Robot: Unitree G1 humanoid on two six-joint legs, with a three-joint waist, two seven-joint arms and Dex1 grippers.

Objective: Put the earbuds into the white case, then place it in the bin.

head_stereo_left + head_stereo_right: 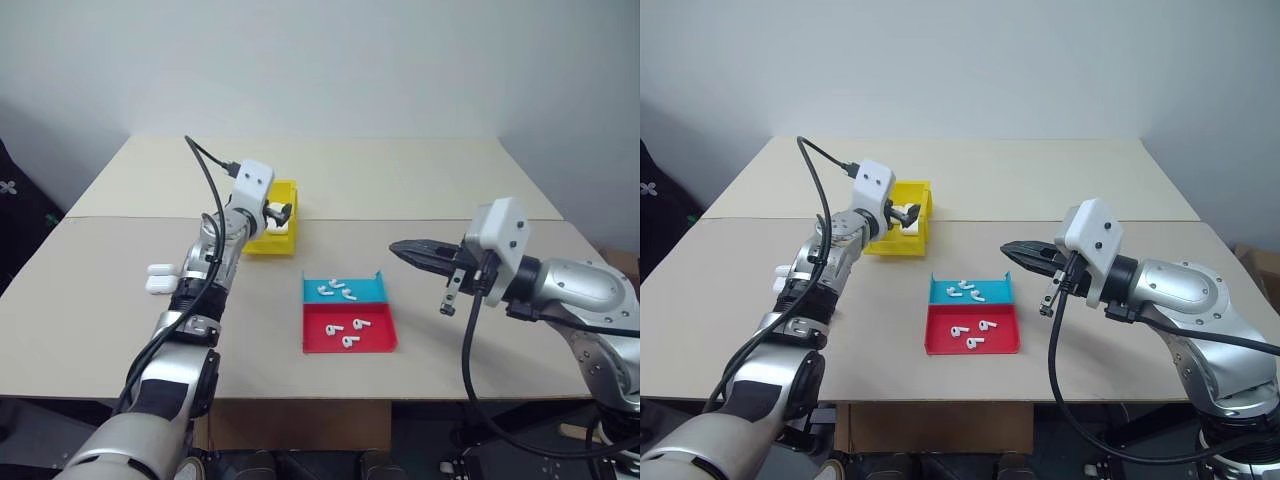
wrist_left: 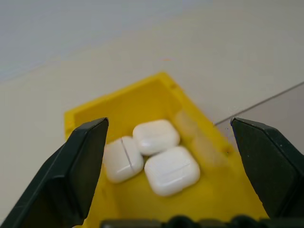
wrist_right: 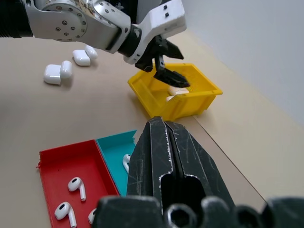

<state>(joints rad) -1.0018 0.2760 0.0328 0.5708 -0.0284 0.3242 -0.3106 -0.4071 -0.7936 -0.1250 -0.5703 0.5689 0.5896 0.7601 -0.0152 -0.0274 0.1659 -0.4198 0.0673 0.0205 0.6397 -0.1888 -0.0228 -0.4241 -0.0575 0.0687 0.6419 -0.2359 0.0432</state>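
Note:
The yellow bin [image 1: 268,243] stands left of the table's middle, and three white cases [image 2: 156,136] lie side by side on its floor. My left gripper [image 1: 283,213] hangs open just above the bin's inside, its black fingers [image 2: 85,156] spread wide to either side of the cases and holding nothing. Several earbuds [image 1: 349,294] lie loose in the teal tray [image 1: 372,290], and others [image 1: 349,341] in the red tray [image 1: 375,340]. My right gripper [image 1: 395,247] is shut and empty, hovering to the right of the trays and pointing left.
More white cases [image 1: 160,278] lie on the table to the left of my left forearm. A seam crosses the tabletop beneath the bin. The table's front edge runs just below the red tray.

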